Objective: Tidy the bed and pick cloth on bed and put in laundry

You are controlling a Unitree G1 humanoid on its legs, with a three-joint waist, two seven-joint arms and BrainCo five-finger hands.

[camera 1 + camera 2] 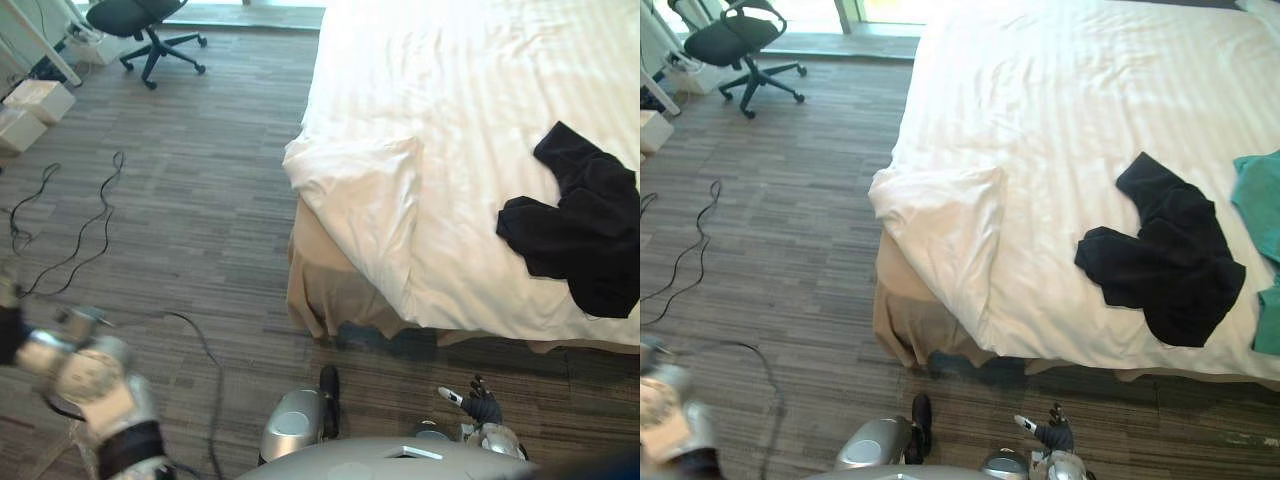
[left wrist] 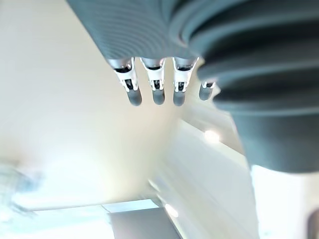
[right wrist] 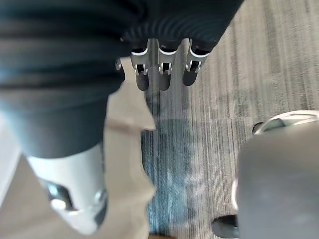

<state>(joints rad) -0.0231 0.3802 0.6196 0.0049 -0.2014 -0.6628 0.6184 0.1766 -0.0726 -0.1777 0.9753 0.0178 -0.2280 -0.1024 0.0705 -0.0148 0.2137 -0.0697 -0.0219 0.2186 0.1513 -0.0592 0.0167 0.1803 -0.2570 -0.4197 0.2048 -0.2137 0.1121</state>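
Note:
A black cloth (image 1: 585,235) lies crumpled on the white bed (image 1: 440,90), near its foot edge on the right side. A teal cloth (image 1: 1262,230) lies just beyond it at the right edge of the right eye view. My right hand (image 1: 482,405) hangs low over the floor in front of the bed's foot, well short of the black cloth; its fingers (image 3: 164,74) are straight and hold nothing. My left hand is raised out to the left, far from the bed, with its fingers (image 2: 157,92) straight and empty.
The duvet's near corner (image 1: 370,200) is folded back above a beige bed skirt (image 1: 320,290). A dark office chair (image 1: 150,25) stands at the far left, with white boxes (image 1: 38,98) by it. Thin cables (image 1: 90,220) trail over the wood-pattern floor.

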